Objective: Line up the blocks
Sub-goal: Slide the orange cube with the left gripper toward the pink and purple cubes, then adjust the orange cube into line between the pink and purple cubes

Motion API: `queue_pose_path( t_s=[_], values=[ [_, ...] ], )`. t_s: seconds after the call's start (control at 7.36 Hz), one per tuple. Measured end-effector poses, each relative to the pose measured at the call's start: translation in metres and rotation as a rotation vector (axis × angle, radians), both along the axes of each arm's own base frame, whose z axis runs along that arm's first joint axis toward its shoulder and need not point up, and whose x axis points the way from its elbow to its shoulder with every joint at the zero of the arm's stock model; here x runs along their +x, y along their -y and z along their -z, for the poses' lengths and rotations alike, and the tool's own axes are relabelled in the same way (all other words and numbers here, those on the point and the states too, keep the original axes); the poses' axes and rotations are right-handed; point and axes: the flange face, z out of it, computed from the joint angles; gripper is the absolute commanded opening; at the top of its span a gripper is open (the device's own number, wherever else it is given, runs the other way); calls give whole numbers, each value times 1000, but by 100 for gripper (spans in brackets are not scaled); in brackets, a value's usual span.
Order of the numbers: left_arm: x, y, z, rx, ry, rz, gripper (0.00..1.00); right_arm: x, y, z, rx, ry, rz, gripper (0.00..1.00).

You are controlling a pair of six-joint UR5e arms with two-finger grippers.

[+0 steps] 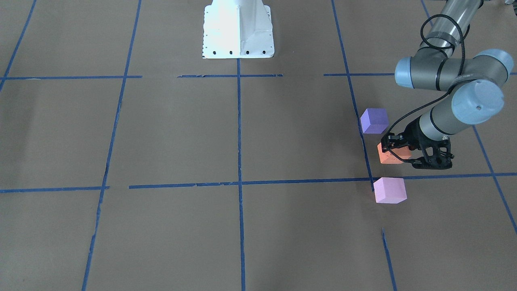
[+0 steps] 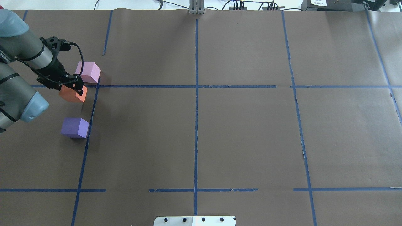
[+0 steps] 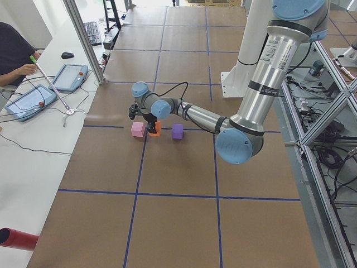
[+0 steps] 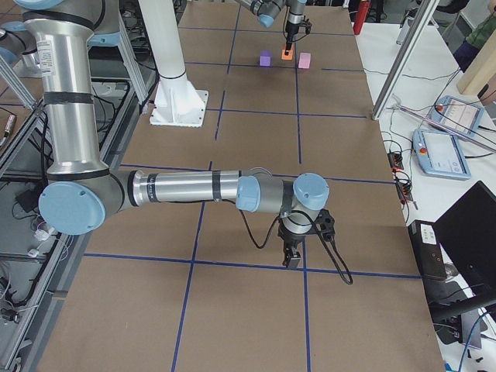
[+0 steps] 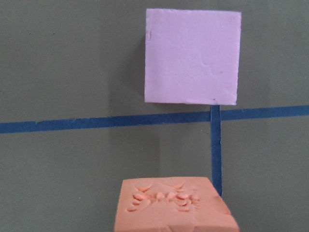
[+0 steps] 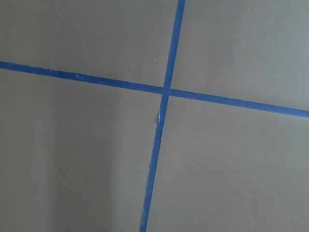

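Note:
The three blocks stand in a rough row along a blue tape line on the robot's left side. The violet-purple block (image 1: 374,120) (image 2: 74,127) is nearest the robot. The orange block (image 1: 388,157) (image 2: 73,95) is in the middle. The pale pink block (image 1: 389,190) (image 2: 88,71) is farthest, just past a cross line. My left gripper (image 1: 404,155) (image 2: 73,88) is shut on the orange block, low over the paper. The left wrist view shows the orange block's dented top (image 5: 175,205) and the pink block (image 5: 192,55) beyond it. My right gripper (image 4: 293,260) shows only in the exterior right view, empty, and I cannot tell whether it is open or closed.
Brown paper with a grid of blue tape lines (image 2: 196,94) covers the table. The robot's white base plate (image 1: 238,28) sits at the robot's edge. An operator's desk with tablets (image 3: 33,95) runs along the far side. The right wrist view shows only paper and a tape cross (image 6: 165,91).

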Motion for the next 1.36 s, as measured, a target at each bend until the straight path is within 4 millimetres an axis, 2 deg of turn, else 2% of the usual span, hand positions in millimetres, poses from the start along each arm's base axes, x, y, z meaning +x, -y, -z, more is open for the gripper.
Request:
queue_pose_path(
  t_s=[0.41, 0.82, 1.22, 1.36],
  values=[
    [9, 1, -10, -10, 5, -10, 48, 0, 0, 0, 0, 0, 0, 100],
    [22, -1, -8, -10, 4, -24, 51, 0, 0, 0, 0, 0, 0, 100],
    [30, -4, -9, -14, 5, -35, 64, 0, 0, 0, 0, 0, 0, 100],
    [31, -5, -9, -15, 5, -37, 85, 0, 0, 0, 0, 0, 0, 100]
  ],
)
